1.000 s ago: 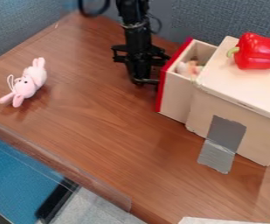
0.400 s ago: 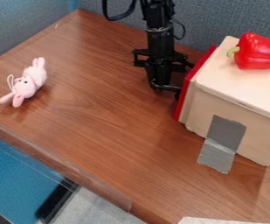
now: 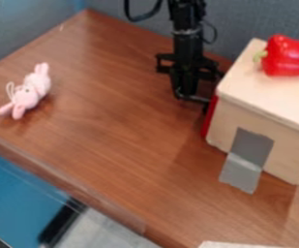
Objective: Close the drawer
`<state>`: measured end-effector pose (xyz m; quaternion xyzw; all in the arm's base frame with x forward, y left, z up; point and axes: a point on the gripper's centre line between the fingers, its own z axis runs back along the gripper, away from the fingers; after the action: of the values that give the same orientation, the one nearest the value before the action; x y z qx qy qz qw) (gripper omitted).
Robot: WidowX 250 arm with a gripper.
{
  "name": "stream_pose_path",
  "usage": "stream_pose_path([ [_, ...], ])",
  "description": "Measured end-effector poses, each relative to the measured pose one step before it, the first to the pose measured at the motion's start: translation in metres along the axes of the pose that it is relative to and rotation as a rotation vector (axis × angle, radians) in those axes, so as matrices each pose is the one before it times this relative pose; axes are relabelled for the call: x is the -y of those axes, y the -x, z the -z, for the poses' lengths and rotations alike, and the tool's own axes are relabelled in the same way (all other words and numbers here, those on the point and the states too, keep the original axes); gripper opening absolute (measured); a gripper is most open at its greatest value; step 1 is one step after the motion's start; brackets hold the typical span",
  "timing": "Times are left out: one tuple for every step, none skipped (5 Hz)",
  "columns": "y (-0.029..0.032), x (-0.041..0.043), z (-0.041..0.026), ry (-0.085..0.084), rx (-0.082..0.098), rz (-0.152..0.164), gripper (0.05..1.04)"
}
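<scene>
The black gripper (image 3: 193, 99) hangs at the upper middle of the view, low over the table, right beside the drawer's red front (image 3: 210, 116). That front lies against the left end of the wooden box (image 3: 268, 106), and the inside of the drawer is hidden. The gripper's lower part overlaps the upper stretch of the red front in the view.
A red toy pepper (image 3: 287, 57) lies on top of the box. Grey tape (image 3: 247, 157) runs from the box side down to the brown table (image 3: 112, 131). A pink plush toy (image 3: 29, 92) lies at the left. Grey partition walls stand behind.
The gripper has moved right and slightly down. The drawer has slid right into the box, from clearly pulled out to its front against the box, and its contents have gone from sight.
</scene>
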<state>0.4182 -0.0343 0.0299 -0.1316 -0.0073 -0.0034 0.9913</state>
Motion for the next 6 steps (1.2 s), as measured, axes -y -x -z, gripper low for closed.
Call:
stream_pose_path([
  [-0.00005, 0.00136, 0.0, 0.0002, -0.0008, -0.0012, 0.171],
  [-0.00112, 0.00506, -0.00052, 0.0019, 0.0017, -0.0435, 0.398],
  [0.00036, 0.00508, 0.00151, -0.003, -0.0007, -0.0115, 0.711],
  [0.00089, -0.00101, -0.00017, -0.0025, -0.0059, -0.0095, 0.976],
  [0.00224, -0.00661, -0.00125, -0.0058, -0.0057, -0.0187, 1.001],
  [-0.0031, -0.00838, -0.02978, 0.0043, 0.0582, -0.0216, 1.0],
])
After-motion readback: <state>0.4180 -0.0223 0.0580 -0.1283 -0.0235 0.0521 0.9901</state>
